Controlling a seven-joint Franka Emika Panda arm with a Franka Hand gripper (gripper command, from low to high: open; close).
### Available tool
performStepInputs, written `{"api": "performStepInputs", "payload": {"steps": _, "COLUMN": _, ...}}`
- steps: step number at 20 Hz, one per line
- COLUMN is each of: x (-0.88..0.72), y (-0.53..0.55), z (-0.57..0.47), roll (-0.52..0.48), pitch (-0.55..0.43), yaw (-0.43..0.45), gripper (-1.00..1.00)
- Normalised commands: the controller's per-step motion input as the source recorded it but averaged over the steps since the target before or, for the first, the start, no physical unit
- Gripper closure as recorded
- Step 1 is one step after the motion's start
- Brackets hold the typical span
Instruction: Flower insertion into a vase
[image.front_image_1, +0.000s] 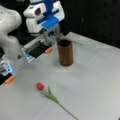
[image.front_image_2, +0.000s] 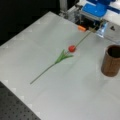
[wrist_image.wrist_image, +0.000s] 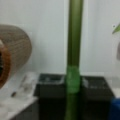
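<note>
The vase (image.front_image_1: 65, 53), a dark-brown straight-sided cup, stands upright on the table in both front views (image.front_image_2: 111, 61). My gripper (image.front_image_1: 55, 35) hangs just behind the vase's rim, at a front view's top left. It is shut on a thin green flower stem (image.front_image_2: 86, 37) that slants away from the fingers. In the wrist view this stem (wrist_image.wrist_image: 74, 37) runs straight up between the dark pads (wrist_image.wrist_image: 51, 86), and the vase (wrist_image.wrist_image: 15, 47) shows at the left. The held flower's head is hidden. A red tulip (image.front_image_1: 40, 86) with green leaves lies flat on the table (image.front_image_2: 72, 48).
The grey table (image.front_image_1: 95, 82) carries only the vase and the lying tulip, whose long stem (image.front_image_1: 66, 110) runs toward the front edge. Robot base parts with orange tabs (image.front_image_1: 10, 79) sit along a front view's left. A dark perforated board (image.front_image_2: 15, 107) borders the table.
</note>
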Motion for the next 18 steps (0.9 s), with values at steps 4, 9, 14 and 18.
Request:
{"api": "performStepInputs", "payload": {"steps": 4, "x": -0.58, "y": 0.40, "z": -0.16, "roll": 0.095, "pitch": -0.123, "yaw": -0.171, "gripper": 1.00}}
{"api": "performStepInputs", "payload": {"steps": 9, "x": -0.47, "y": 0.37, "z": -0.18, "roll": 0.097, "pitch": -0.108, "yaw": -0.195, "gripper": 1.00}}
{"api": "performStepInputs", "payload": {"steps": 14, "x": -0.39, "y": 0.39, "z": -0.14, "roll": 0.104, "pitch": -0.046, "yaw": -0.175, "gripper": 1.00}}
{"api": "performStepInputs", "payload": {"steps": 18, "x": -0.36, "y": 0.37, "z": -0.08, "roll": 0.099, "pitch": -0.001, "yaw": -0.117, "gripper": 1.00}}
